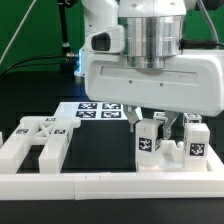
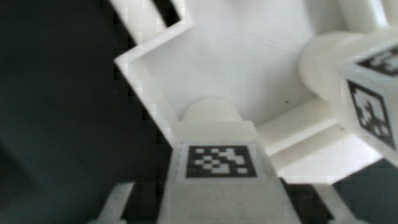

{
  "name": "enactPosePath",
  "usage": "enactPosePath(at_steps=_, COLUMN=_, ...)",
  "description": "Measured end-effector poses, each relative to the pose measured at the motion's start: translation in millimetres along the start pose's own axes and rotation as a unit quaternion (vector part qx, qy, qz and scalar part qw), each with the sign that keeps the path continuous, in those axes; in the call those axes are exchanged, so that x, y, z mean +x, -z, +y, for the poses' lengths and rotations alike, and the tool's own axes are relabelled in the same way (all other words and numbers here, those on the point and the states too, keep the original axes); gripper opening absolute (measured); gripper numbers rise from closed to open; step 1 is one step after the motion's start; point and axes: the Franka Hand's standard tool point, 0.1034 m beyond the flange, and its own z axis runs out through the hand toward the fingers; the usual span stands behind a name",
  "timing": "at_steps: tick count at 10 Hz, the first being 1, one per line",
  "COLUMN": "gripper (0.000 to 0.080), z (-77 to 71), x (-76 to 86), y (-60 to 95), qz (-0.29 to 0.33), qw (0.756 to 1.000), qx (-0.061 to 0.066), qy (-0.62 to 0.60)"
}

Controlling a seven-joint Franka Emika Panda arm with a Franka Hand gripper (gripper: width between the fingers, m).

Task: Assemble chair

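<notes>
The chair's white pieces are only partly joined.

Exterior view: The largest piece (image 1: 42,140), a broad frame with square tags on top, lies on the black table (image 1: 100,150) just behind the low white rail (image 1: 110,184), toward the rail's end at the exterior view's left. Two small posts stand upright just behind the rail toward its other end, the nearer post (image 1: 148,142) and the outer post (image 1: 195,140), each with a tag facing the rail. The marker board (image 1: 98,110) lies farther behind the rail. The gripper (image 1: 170,122) hangs above the two posts, fingers pointing down and closed on the nearer post. The fingers stand about a third open, with that post between them.

Wrist view: One tagged post (image 2: 217,150) with a rounded foot fills the middle, close to the camera. A second tagged piece (image 2: 366,95) stands just beside it. Behind both is a flat white surface (image 2: 231,60) with a stepped edge. Which part that surface is cannot be told, nor where it lies relative to the rail.
</notes>
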Motion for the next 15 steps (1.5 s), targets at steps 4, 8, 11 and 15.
enactPosePath(at_steps=4, gripper=0.0286, z=-6.5, x=-0.4, y=-1.2, qz=-0.006, qw=0.962, qx=0.018, qy=-0.273)
enactPosePath(at_steps=8, gripper=0.0287, z=-16.4, x=1.5, y=-2.4, qz=0.000, qw=0.912, qx=0.047, qy=-0.408)
enactPosePath(at_steps=11, gripper=0.0525, z=-13.6, x=1.2, y=-0.8, qz=-0.006, qw=0.980, qx=0.031, qy=-0.195)
enactPosePath(at_steps=15, gripper=0.0647, z=-11.8, x=-0.4, y=-1.3, qz=-0.009, qw=0.999, qx=0.025, qy=-0.027)
